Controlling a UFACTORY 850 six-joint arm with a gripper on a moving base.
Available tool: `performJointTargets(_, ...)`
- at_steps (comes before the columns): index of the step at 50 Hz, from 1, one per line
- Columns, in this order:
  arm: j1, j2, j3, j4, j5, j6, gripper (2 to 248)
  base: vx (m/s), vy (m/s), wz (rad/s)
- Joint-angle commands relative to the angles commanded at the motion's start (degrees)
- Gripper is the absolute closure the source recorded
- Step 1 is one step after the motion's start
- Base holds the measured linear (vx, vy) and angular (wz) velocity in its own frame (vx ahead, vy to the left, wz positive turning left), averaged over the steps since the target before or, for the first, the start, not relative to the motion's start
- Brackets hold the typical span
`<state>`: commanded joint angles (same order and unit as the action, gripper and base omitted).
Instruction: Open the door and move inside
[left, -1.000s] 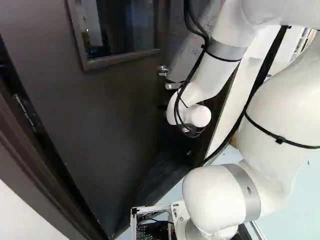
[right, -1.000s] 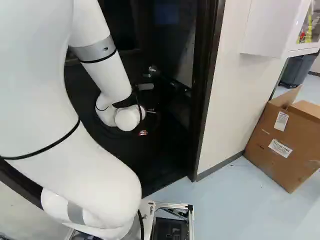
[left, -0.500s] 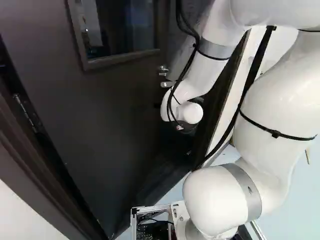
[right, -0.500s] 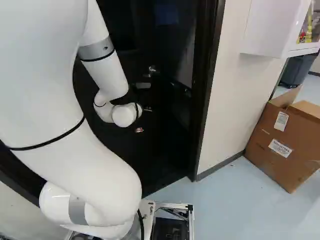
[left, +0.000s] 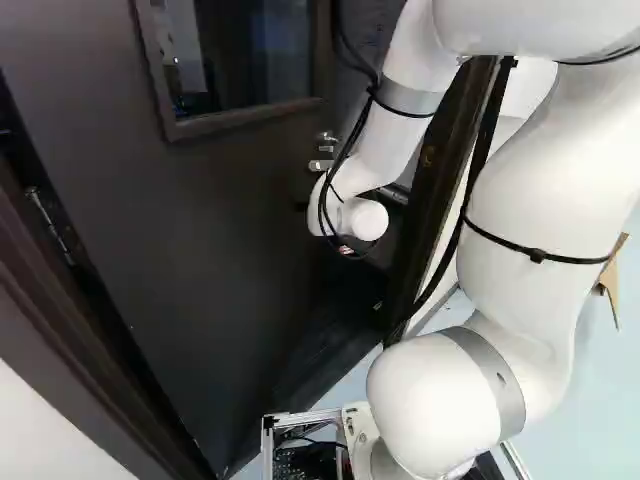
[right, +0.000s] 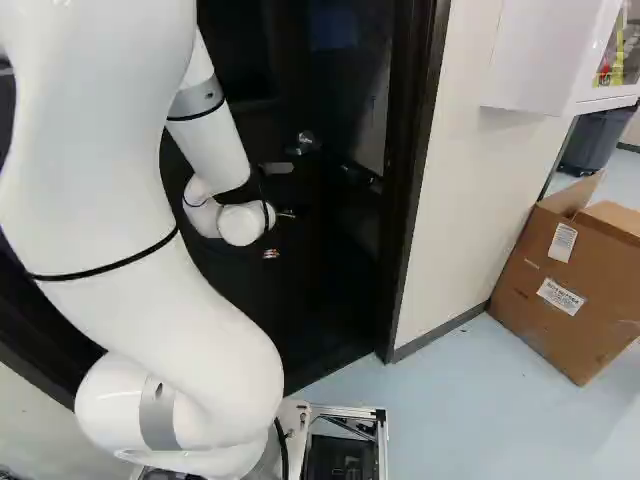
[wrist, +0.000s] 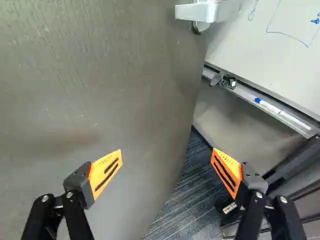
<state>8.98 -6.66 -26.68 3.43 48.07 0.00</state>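
The dark door (left: 230, 250), w/ its hinge side at the left of the left base view, stands partly open, its free edge swung inward, away from the base, leaving a gap btwn it and the dark frame (right: 407, 200). The white arm (left: 530, 200) reaches ahead, wrist near the door's free side, below the handle. Thru the gap the wrist view gives a whiteboard (wrist: 280, 55) w/ drawn lines, plus striped carpet (wrist: 187, 195) lower down. Right base view, right side: white wall cabinet (right: 530, 50), and a cardboard box (right: 565, 290) on the floor, flaps up. Tool (right: 271, 254) is released, holding nothing; in its own view the tool (wrist: 167, 152) has fingers wide apart, one pad over the door face, the other over the gap. Contact w/ the door: prob. none, hard to judge. Silver lever handle (wrist: 207, 11) sits ahead of the tool, well clear of both pads. Smallest: a marker (wrist: 267, 105) on the whiteboard's ledge.
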Motion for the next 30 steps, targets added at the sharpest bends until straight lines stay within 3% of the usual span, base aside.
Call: performJointTargets(30, 4.47, -3.08, -3.43, -0.04, 0.0, 0.0, 3, 0.0, 0.0, 0.0)
